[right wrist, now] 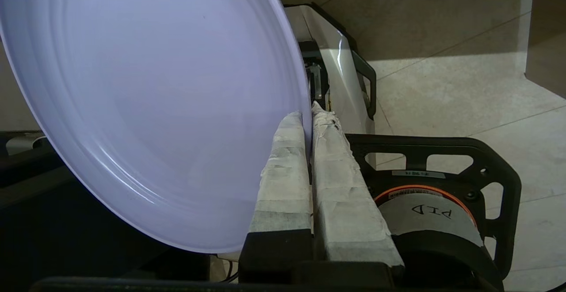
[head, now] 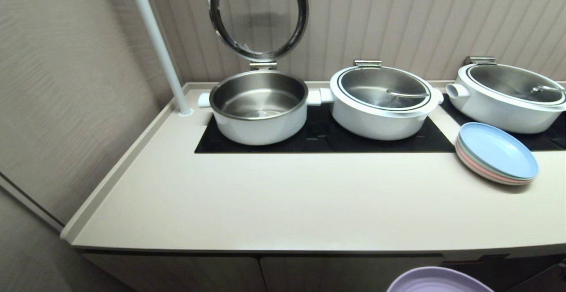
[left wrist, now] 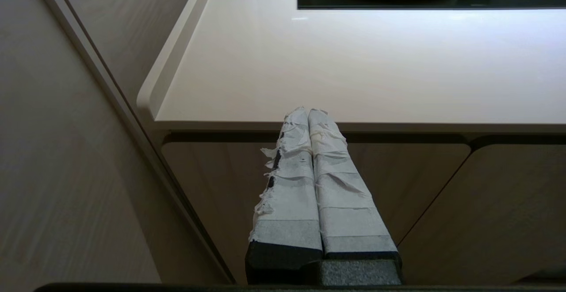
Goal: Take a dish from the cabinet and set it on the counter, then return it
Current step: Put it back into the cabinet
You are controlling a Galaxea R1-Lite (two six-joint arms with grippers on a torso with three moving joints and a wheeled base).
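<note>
Currently: right gripper (right wrist: 308,119) clamped on dish (right wrist: 150,106) rim — below counter (head: 283,203) edge, right of centre; left gripper (left wrist: 309,115) closed, parked.

Smooth satin cream tabletop (head: 274,199), glossy black glass cooktop panel (head: 318,144), brushed steel pot interior (head: 258,99) in glossy white shell, smooth matt lavender plastic dish (right wrist: 146,101) with faint rings, right tool (right wrist: 308,115) fingers wrapped in rough, frayed white tape, wood-grain cabinet (left wrist: 508,212) doors
</note>
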